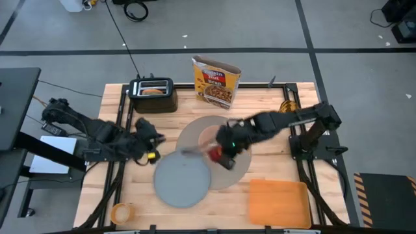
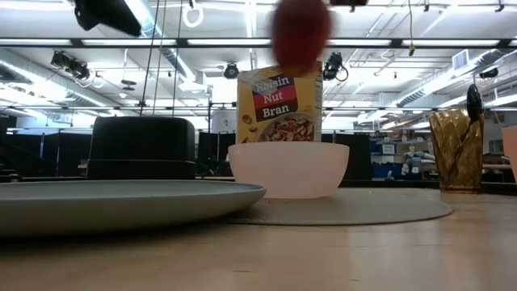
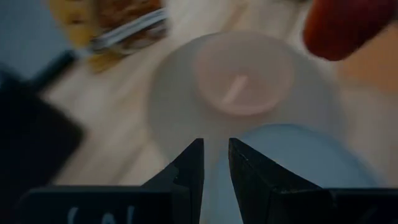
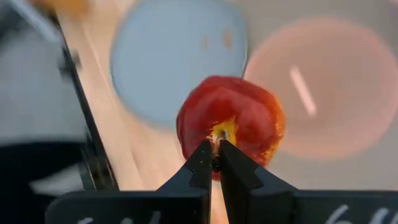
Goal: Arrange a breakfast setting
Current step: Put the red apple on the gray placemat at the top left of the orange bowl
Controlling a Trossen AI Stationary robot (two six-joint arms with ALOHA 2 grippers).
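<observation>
My right gripper [image 4: 215, 148] is shut on a red apple [image 4: 230, 118], which hangs in the air above the taupe mat [image 1: 242, 168], beside the pink bowl [image 2: 288, 170]. The bowl stands on the mat. A grey plate [image 1: 182, 179] lies with its far right part on the mat's near left edge. My left gripper [image 3: 216, 146] hovers left of the mat and points toward the bowl [image 3: 242, 71], its fingers slightly apart with nothing between them. An amber cup [image 2: 456, 149] at the far right holds a spoon [image 2: 474, 101]. A bagel [image 1: 153, 91] sits in the toaster. My right gripper pinches the apple at its stem hollow [image 4: 222, 132], the two fingertips [image 4: 202, 158] closed on the stem. The fingers come from above, slanting down from the table's right side. The apple hangs below them, lifted clear of the mat and the bowl.
A black toaster [image 1: 154, 91] and a Raisin Nut Bran box [image 1: 216, 81] stand along the far edge. A flat orange board [image 1: 278, 201] lies at the near right, and a roll of tape [image 1: 121, 212] at the near left corner.
</observation>
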